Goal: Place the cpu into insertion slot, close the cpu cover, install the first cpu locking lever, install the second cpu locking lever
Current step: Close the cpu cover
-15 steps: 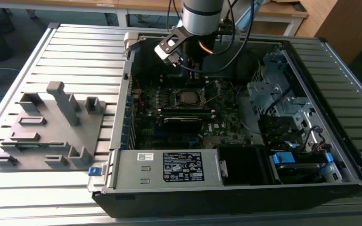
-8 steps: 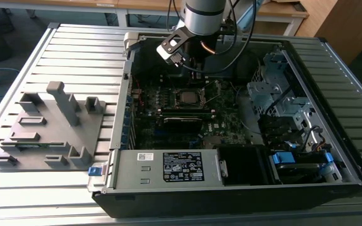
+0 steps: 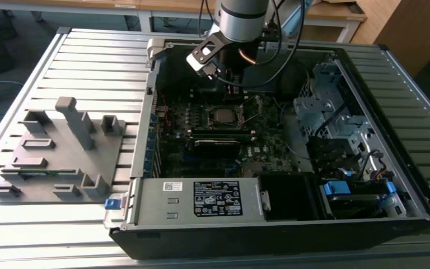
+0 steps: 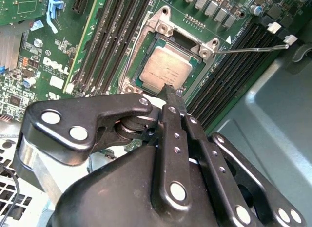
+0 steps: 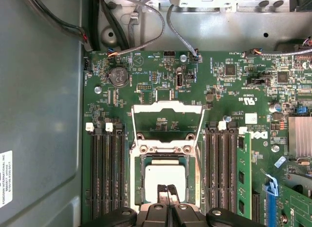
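Open cpu cover [image 5: 168, 108], memory slots [image 5: 105, 178] hem the cpu [image 5: 165, 176].

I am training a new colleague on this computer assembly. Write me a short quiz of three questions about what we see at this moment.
1. True or false: the chip already lies in its socket on the motherboard.
2. Choose one. The metal cover of the socket is:
A) closed over the chip
B) swung open, away from the chip
C) held by the end effector
3. Fill the gap: in both wrist views, the end effector is nearest to the ____.

Key: 1 true; 2 B; 3 chip.
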`<state>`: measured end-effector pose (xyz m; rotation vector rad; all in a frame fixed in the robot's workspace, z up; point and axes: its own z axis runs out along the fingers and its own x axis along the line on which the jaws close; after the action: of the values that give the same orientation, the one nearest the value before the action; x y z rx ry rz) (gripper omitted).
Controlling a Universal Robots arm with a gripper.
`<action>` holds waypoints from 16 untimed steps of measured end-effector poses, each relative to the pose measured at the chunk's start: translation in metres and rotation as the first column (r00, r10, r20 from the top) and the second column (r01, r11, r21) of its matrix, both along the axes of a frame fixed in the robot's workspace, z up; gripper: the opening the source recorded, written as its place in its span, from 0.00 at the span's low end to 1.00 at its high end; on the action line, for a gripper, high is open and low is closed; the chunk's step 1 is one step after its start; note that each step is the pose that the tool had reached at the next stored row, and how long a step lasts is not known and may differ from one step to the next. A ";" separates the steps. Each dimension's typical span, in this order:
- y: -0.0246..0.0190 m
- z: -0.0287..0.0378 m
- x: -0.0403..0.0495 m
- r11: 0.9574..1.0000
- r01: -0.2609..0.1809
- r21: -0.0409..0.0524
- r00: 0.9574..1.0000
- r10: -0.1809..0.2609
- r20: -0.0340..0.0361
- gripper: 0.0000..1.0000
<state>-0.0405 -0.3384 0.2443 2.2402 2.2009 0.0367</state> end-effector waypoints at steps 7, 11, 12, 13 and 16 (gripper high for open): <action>0.0000 -0.0001 0.0030 1.000 0.000 0.000 1.000 0.000 0.000 0.10; 0.0001 -0.0001 0.0037 1.000 0.000 0.000 1.000 0.000 0.000 0.10; 0.0001 -0.0002 0.0040 1.000 0.000 0.000 1.000 0.000 0.000 0.10; 0.0001 -0.0002 0.0042 1.000 0.000 0.000 1.000 0.000 0.000 0.10; 0.0002 -0.0002 0.0051 1.000 0.000 0.000 1.000 0.000 0.000 0.10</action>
<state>-0.0355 -0.3382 0.2442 2.2404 2.2006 0.0365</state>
